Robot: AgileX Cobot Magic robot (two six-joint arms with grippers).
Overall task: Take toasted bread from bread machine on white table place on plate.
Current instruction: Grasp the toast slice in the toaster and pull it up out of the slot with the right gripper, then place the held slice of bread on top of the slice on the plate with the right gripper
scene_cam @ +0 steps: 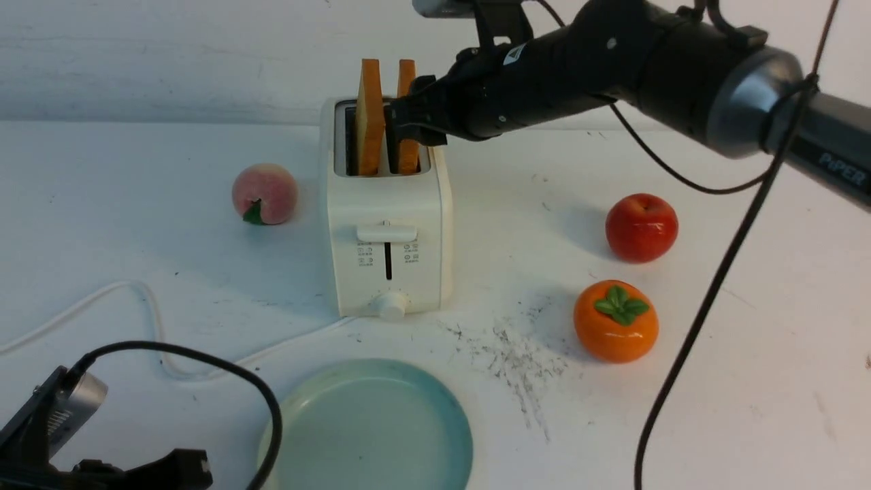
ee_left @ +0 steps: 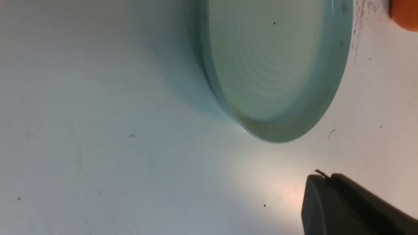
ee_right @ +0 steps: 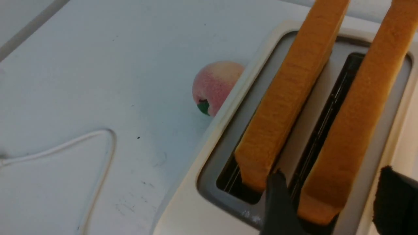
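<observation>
Right fingers point(ee_right: 279, 212) stand open astride the right slice point(scene_cam: 406, 76) in the toaster point(scene_cam: 388, 204); the left slice point(scene_cam: 369, 116) stands in the other slot. A crooked pull could jam toast on the slot rim or tip the toaster. Left fingers point(ee_left: 343, 209), state unclear, lie near the plate point(scene_cam: 381, 435) on the scuffed white table point(scene_cam: 748, 381), pale wall point(scene_cam: 204, 54) behind.

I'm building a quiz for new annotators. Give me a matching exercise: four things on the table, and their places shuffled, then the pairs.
1 peach
2 red apple
3 persimmon
4 plate

A in front of the bread machine
B left of the bread machine
C far right, farther back
D far right, nearer the camera

Pairs: 1-B, 2-C, 3-D, 4-A
</observation>
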